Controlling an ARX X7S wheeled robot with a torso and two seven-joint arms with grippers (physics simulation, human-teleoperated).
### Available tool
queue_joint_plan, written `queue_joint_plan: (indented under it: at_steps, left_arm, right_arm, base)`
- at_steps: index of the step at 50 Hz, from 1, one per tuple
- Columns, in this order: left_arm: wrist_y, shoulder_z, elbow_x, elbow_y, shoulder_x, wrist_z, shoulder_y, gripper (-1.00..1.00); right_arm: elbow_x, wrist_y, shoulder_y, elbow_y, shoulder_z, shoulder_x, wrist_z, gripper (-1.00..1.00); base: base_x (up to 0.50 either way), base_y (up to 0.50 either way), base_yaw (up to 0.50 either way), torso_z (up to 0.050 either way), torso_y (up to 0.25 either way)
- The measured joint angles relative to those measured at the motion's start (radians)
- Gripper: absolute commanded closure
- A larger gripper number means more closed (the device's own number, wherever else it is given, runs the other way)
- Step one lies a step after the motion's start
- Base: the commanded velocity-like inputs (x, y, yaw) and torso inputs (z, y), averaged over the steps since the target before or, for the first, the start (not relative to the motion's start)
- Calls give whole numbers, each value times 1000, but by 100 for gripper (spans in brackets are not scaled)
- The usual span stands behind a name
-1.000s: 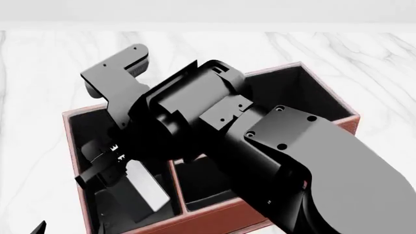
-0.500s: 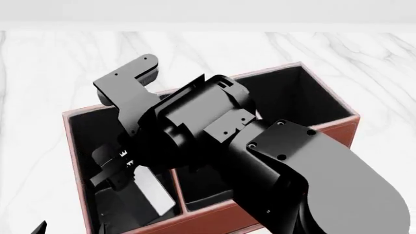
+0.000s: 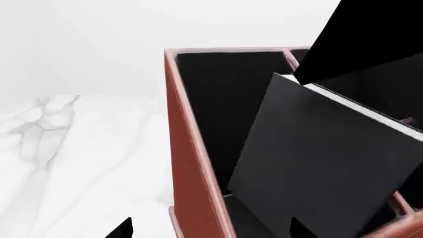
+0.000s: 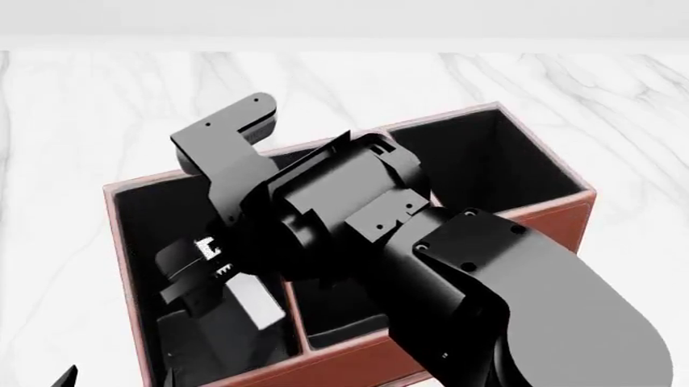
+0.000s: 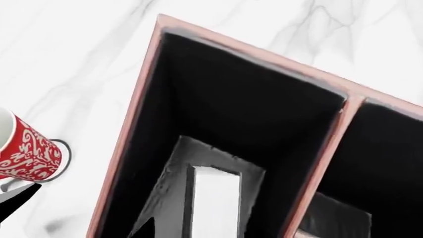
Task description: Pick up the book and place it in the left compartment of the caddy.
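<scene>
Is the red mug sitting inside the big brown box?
No, the red mug stands on the white marble table, outside the caddy wall, as the right wrist view shows.

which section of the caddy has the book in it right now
The left compartment, the long one spanning the caddy's full depth. The book shows inside it.

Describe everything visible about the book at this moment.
The book is a thick hardback with plain matte black covers and white page edges. It sits inside the caddy's long left compartment, leaning tilted rather than flat, with its upper end near the divider wall. The right tool hovers over it in the head view; whether the tool is touching it cannot be told.
</scene>
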Motion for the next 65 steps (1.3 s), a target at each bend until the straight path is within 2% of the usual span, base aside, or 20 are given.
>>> queue_joint_plan:
  at_steps: [24,37,47,53,65]
  left_arm:
    - [3,6,-6,0,-5,-4,-2,-100]
    - [4,7,-10,2,-8,-7,-2,-100]
    - [6,8,-12,2,-10,-10,-2,-100]
    - [6,8,-15,2,-11,-11,-2,-100]
    - [7,12,-17,19,-17,-16,8,-100]
  right_arm:
    - [5,14,21,9,2,0,0,-100]
    - [117,83,199,60,-1,3,-93,-100]
    - [166,122,278,68,7,48,-105,-100]
    - [210,54,257,-99,71,175,12,-100]
    - [-19,-451,-91,-783,203,599,417,-100]
  base:
    - [0,0,0,0,0]
    - [0,0,0,0,0]
    - [0,0,0,0,0]
    - [0,0,0,0,0]
    - [0,0,0,0,0]
